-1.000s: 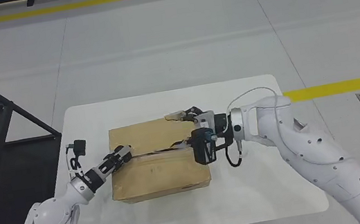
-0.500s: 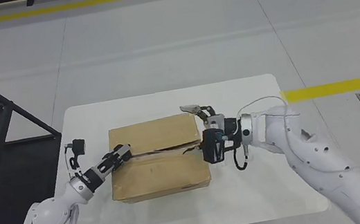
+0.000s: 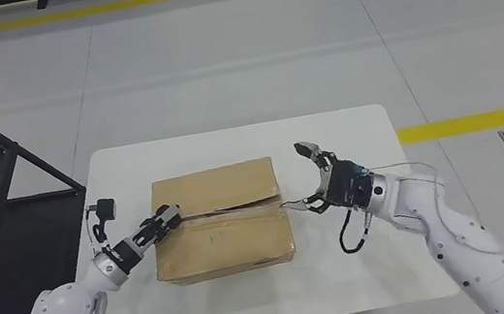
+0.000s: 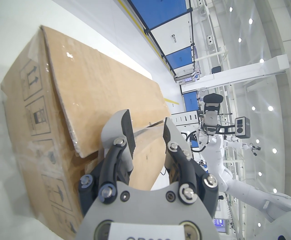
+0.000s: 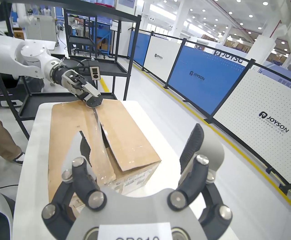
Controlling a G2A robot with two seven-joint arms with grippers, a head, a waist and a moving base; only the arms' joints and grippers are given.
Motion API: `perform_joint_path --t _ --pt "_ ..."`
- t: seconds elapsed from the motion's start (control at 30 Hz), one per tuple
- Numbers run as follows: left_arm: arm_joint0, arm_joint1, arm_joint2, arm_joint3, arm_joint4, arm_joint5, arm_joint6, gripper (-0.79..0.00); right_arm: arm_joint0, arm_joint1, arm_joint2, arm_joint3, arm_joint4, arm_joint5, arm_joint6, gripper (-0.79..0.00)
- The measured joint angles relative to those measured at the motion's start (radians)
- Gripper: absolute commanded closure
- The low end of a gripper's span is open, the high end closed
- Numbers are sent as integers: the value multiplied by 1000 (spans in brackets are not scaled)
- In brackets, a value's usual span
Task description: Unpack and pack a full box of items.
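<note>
Right pincer (image 3: pixel 296 177) hangs released beside the cardboard box (image 3: pixel 220 235), left pincer (image 4: pixel 146 118) released at its seam; the stiff flaps (image 3: pixel 216 190) look best gripped by their edges.

The top view looks steeply down from above the arms. The desk (image 3: pixel 346 133) lies in the lower middle of the frame, with the box (image 3: pixel 223 222) at its centre and floor beyond. The left wrist camera sits close behind the left tool (image 4: pixel 147 129), right at the box, facing along its top toward the other arm. The right wrist camera sits behind the right tool (image 5: pixel 139 131), farther off, facing back along the box. All three views share the box top.
</note>
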Motion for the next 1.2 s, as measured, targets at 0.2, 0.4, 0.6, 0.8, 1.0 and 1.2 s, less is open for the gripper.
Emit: perform_joint_path --t 0.2,0.4,0.6,0.8,1.0,1.2 --pt "4 0 -7 -4 -14 -2 1 -348 2 -12 5 184 528 -218 138 -785" --pt "2 -1 -7 -4 -22 -3 -2 -345 33 3 -62 310 1100 -269 477 -785" --pt "1 -2 -3 -8 -15 -2 -2 -345 32 2 -61 299 1045 -269 399 -785" --pt "5 -2 -3 -16 -10 -2 1 -348 11 1 -79 267 1117 -175 493 -785" --pt "13 -2 -5 -26 -12 -3 2 -348 16 7 -105 293 1516 -75 822 -785" --pt "17 -3 -2 -32 -8 -3 6 -345 52 17 -97 345 1867 91 1229 -785"
